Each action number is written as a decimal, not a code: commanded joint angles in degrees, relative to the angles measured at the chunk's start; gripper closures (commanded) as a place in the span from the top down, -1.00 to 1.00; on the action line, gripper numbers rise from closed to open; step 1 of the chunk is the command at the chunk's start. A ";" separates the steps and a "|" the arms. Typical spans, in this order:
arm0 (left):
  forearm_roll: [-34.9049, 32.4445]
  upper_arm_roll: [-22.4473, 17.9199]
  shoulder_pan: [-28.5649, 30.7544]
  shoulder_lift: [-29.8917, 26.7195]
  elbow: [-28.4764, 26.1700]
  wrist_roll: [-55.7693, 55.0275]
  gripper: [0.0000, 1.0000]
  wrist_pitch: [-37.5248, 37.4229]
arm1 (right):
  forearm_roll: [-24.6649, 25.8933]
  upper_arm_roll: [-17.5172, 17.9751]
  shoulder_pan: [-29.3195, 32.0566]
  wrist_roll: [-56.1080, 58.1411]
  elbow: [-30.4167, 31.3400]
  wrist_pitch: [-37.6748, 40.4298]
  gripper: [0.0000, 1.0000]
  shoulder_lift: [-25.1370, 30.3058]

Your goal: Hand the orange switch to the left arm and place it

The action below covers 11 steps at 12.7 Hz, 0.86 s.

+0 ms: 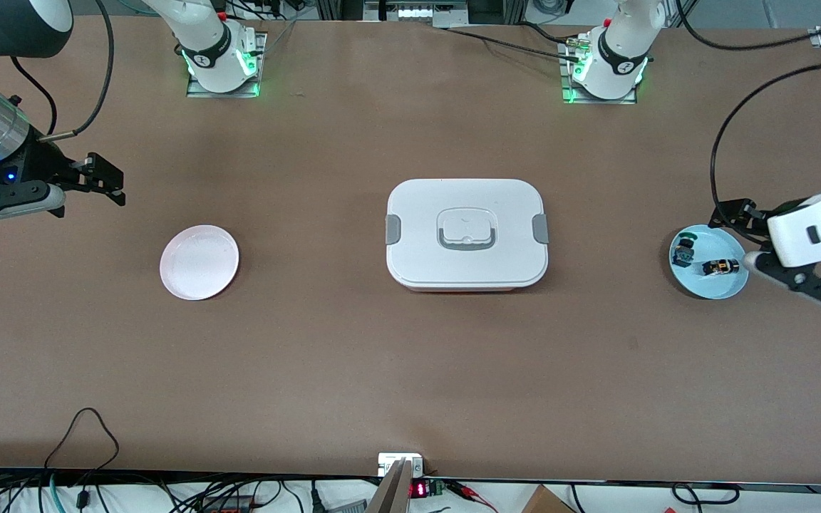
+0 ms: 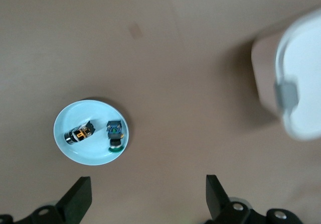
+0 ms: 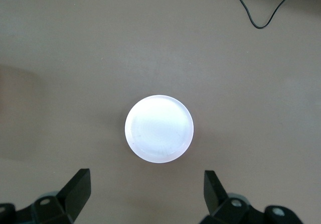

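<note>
The orange switch point(image 1: 720, 267) lies on a light blue plate point(image 1: 708, 285) toward the left arm's end of the table; in the left wrist view the orange switch point(image 2: 80, 132) is black with an orange band. My left gripper point(image 1: 733, 239) hangs open above that plate's edge, and in its own view the left gripper point(image 2: 149, 196) has nothing between its fingers. The white box point(image 1: 466, 231) sits shut in the middle of the table, and its corner point(image 2: 301, 83) shows in the left wrist view. My right gripper point(image 1: 86, 191) hovers open and empty near the white plate point(image 1: 199, 261).
A similar black part with green and blue point(image 1: 683, 249) shares the blue plate point(image 2: 91, 148). In the right wrist view the right gripper point(image 3: 145, 194) is above bare table beside the empty white plate point(image 3: 159, 128). Cables trail along the table edge nearest the front camera.
</note>
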State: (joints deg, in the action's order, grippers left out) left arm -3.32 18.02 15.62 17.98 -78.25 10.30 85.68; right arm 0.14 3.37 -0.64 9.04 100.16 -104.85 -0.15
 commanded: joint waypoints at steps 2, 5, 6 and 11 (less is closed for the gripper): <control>2.79 -9.65 -8.21 -16.02 -18.84 -11.18 1.00 13.27 | -0.05 0.06 -0.07 -0.87 -1.19 0.70 1.00 -0.38; 2.79 -14.66 -13.93 -21.31 -23.78 -11.27 1.00 13.29 | 0.04 0.06 -0.15 -0.87 -1.19 0.70 1.00 -0.38; 2.79 -15.55 -14.38 -21.50 -24.05 -11.18 1.00 13.11 | 0.04 0.06 -0.16 -0.87 -1.19 0.70 1.00 -0.38; 2.88 -17.75 -16.94 -21.06 -22.92 -11.44 1.00 12.24 | 0.04 0.06 -0.15 -0.87 -1.19 0.70 1.00 -0.38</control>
State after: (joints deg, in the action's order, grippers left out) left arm -1.62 1.48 -0.18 -2.32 -100.60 -0.49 97.67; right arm 0.14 3.37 -0.64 9.03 100.10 -104.85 -0.16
